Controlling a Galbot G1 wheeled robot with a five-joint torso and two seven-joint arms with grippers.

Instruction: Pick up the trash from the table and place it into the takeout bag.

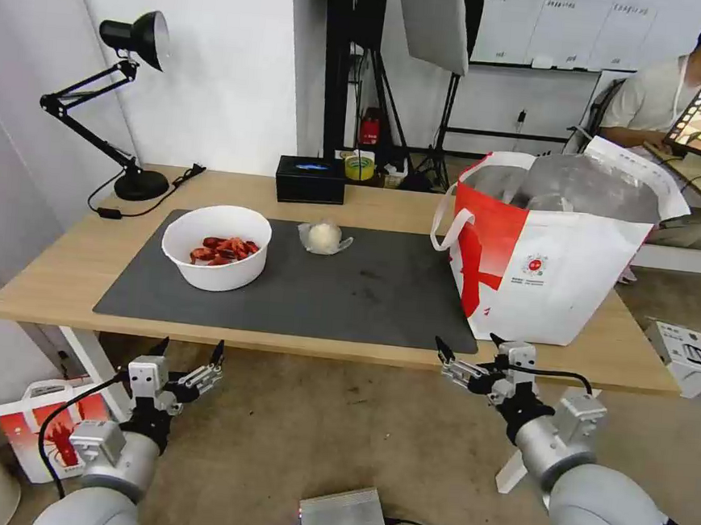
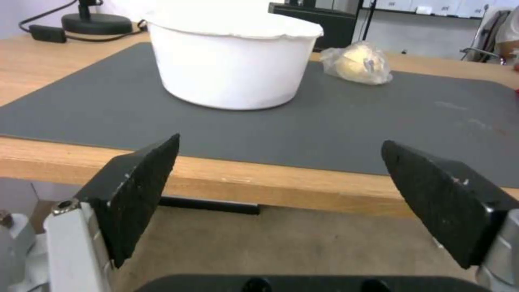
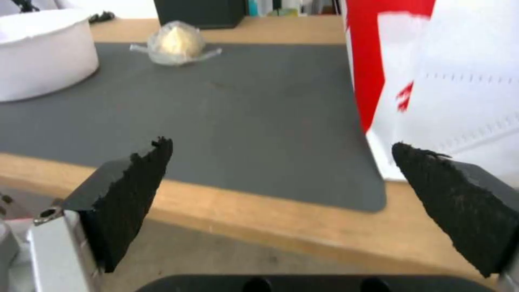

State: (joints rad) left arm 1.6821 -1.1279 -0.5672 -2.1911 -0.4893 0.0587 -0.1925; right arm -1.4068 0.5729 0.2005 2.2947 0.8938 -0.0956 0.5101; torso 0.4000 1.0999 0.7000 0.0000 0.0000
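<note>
Nearest the robot, below the front edge of the worktop point(image 1: 57, 288), both claws hang over the floor. Left claw point(image 1: 188, 352): fingers spread wide, nothing held, pointing toward the front-left part of the worktop. Right claw point(image 1: 470, 349): fingers likewise spread wide and empty, just short of the front edge, near the lower corner of the takeout bag point(image 1: 552, 270). On the floor between the arms lies a grey metal box point(image 1: 343, 517); a small red-and-white printed bag point(image 1: 50, 425) stands at the left by the worktop leg.

Worktop: light wood, carrying a large dark grey mat point(image 1: 380, 297). On the left half of the mat stands the white round bowl point(image 1: 216, 247) with red crayfish shells inside; in the left wrist view it rises directly ahead of the open pads point(image 2: 140, 190). Farther back, near the mat's rear edge and right of the bowl, lies the clear plastic wad point(image 1: 324, 237), apart from the bowl. The takeout bag stands upright at the right end, mouth open, silver lining visible, its base overlapping the mat's right edge.

Rear of worktop: black tissue box point(image 1: 310, 179) behind the wad; black desk lamp point(image 1: 129, 99) at the back left corner.
</note>
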